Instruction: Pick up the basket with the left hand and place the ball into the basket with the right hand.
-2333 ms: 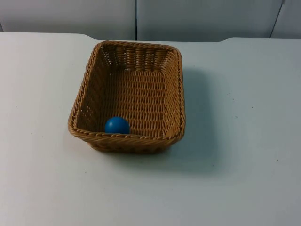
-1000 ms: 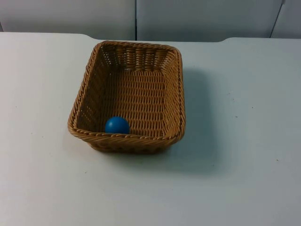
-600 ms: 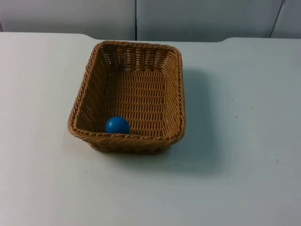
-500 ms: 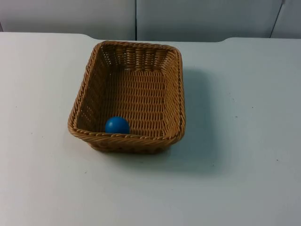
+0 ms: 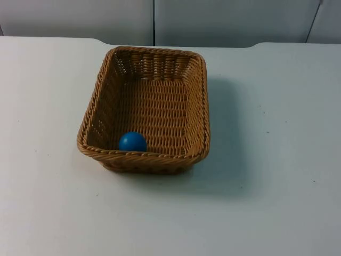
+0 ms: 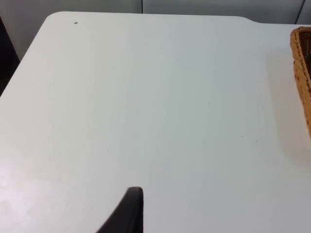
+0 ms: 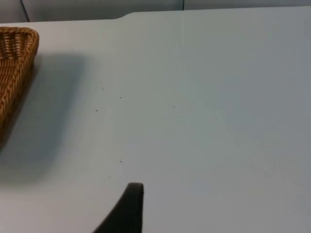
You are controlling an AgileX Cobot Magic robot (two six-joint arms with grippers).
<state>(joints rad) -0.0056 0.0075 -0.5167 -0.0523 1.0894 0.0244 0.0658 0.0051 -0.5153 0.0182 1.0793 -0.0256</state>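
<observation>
A brown wicker basket (image 5: 144, 156) stands on the white table, a little left of the middle. A blue ball (image 5: 132, 142) lies inside it, in the near left corner against the front wall. My left gripper (image 6: 131, 209) hangs above bare table well to the left of the basket, whose edge (image 6: 302, 63) is some way off. My right gripper (image 7: 130, 206) hangs above bare table well to the right of the basket's corner (image 7: 14, 63). Both arms wait, and neither touches the basket or the ball.
The white table top (image 5: 277, 160) stretches wide on both sides of the basket and in front of it. A grey partition wall (image 5: 213, 21) closes off the far edge. The table's left far corner (image 6: 58, 17) is rounded.
</observation>
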